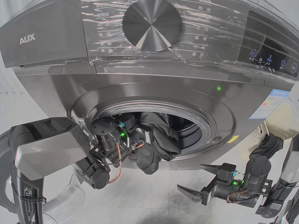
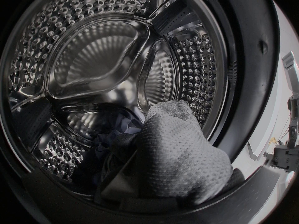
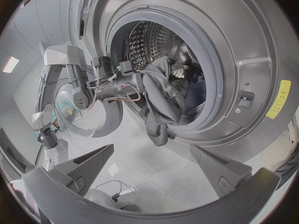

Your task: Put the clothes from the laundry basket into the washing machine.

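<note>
Filling the far side of the scene, the grey metallic front-loading washing machine (image 1: 187, 91) stood with its round glass door (image 3: 78, 109) swung open to the left, and its perforated steel drum (image 2: 102, 53) lay exposed behind the grey rubber seal. At the right, beside the machine, was a cream perforated plastic laundry basket (image 1: 280, 122), with something dark at its near edge that could not be made out clearly. A dark grey knitted garment (image 1: 158, 137) hung in the mouth of the machine: part of it lay across the lower lip of the opening and reached into the drum, while a loose end dangled down outside, in front of the machine's lower panel. The left gripper (image 1: 146, 139) was at the left side of the opening, clamped on this garment, its fingers buried in the cloth. The right gripper (image 1: 188, 176) hovered to the right, well above the floor and well apart from the opening, its two black fingers spread wide with nothing between them. Some blue and white clothes (image 2: 121, 131) lay at the bottom of the drum. A small yellow sticker (image 3: 278, 98) sat on the machine's front, right of the opening.
</note>
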`<state>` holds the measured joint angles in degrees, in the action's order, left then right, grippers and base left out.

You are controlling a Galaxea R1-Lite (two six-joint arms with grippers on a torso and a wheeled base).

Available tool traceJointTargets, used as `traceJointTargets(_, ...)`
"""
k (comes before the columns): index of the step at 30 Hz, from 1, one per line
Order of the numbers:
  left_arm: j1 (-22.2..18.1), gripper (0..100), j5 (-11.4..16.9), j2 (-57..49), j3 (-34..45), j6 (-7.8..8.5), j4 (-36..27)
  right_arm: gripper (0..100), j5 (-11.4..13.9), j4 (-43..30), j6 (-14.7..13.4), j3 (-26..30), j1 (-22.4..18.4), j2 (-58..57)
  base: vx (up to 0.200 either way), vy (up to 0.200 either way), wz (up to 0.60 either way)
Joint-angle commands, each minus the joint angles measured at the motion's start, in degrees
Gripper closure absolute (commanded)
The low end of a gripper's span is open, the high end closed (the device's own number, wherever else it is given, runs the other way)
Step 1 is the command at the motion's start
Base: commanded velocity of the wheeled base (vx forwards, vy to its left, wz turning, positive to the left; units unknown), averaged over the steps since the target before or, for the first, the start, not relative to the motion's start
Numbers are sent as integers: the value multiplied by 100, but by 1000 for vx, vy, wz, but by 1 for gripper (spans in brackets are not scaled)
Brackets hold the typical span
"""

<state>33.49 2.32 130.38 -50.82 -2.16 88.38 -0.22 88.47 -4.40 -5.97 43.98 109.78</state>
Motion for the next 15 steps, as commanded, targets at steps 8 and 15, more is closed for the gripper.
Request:
traceJointTargets(8,-229,100,-100,1165,-2336,-118,-1104,0,13,4,-8,35,-4,70,0,0,0)
traceJointTargets(15,-308,100,-363,1403,-3672,-276,-1798,0,4,4,-8,44,5,70,0,0,0)
